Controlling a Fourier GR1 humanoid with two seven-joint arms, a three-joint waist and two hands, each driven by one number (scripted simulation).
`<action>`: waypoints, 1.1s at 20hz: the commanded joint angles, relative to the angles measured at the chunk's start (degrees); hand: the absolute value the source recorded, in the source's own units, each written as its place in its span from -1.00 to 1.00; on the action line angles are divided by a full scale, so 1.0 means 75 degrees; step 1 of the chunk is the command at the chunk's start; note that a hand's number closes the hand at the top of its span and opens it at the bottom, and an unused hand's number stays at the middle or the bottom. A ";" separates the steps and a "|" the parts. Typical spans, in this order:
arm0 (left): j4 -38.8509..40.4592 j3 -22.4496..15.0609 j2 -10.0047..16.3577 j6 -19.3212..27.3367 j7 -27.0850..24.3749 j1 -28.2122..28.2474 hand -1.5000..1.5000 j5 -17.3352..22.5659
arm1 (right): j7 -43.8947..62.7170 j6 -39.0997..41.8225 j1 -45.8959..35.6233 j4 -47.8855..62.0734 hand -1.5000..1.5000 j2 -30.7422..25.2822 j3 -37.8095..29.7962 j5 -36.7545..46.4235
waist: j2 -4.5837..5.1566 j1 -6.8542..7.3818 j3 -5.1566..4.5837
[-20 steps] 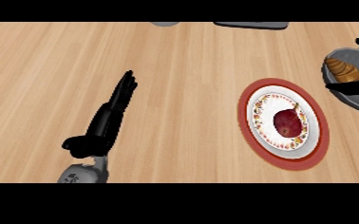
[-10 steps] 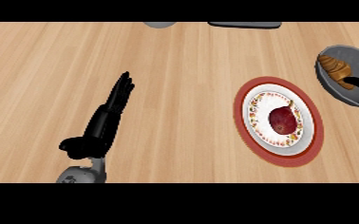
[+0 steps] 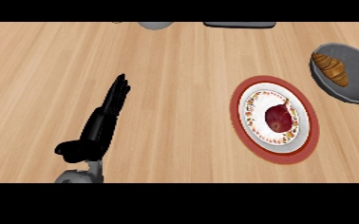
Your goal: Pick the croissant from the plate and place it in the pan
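A light wooden kitchen counter (image 3: 182, 61) is seen from steeply above. At the far right edge sits a round grey metal pan (image 3: 335, 94), partly cut off by the view. The golden-brown croissant (image 3: 329, 69) lies inside it, lengthwise on the pan's floor.

Nearer the middle-right is a round plate with a broad red rim and a white, patterned centre (image 3: 235, 116). It holds only a dark red, rounded fruit, perhaps an apple (image 3: 279, 117). No croissant is on the plate.

The robot's black left hand (image 3: 105, 118) shows at the lower left, well apart from both plate and pan. Its fingers are straight and relaxed, pointing up the counter, and it holds nothing. The right hand does not show.

Along the top edge are a small pale grey rounded object (image 3: 155, 25) and a dark flat slab (image 3: 238, 24), both cut off.

Judging by this layout, the task looks complete: the croissant is in the pan and nothing grips it.
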 commanded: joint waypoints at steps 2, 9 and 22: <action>0.0204 -0.0190 -0.0255 0.0118 -0.0036 -0.0010 0.00 -0.0109 | -0.0941 0.1095 0.0670 -0.0154 -1.00 -0.0108 0.0084 -0.0006 | 0.0005 -0.0073 0.0011; -0.0004 0.0030 -0.0068 0.0085 0.0278 -0.0083 0.00 -0.0018 | -0.1423 0.1053 0.1194 -0.0463 -1.00 0.0008 0.0274 0.0001 | -0.0050 -0.0098 0.0000; 0.0185 0.0227 -0.0012 -0.0017 0.0131 -0.0196 0.00 0.0075 | -0.1709 0.0764 0.1594 -0.0626 -1.00 -0.0024 0.0623 -0.0007 | -0.0065 -0.0127 -0.0010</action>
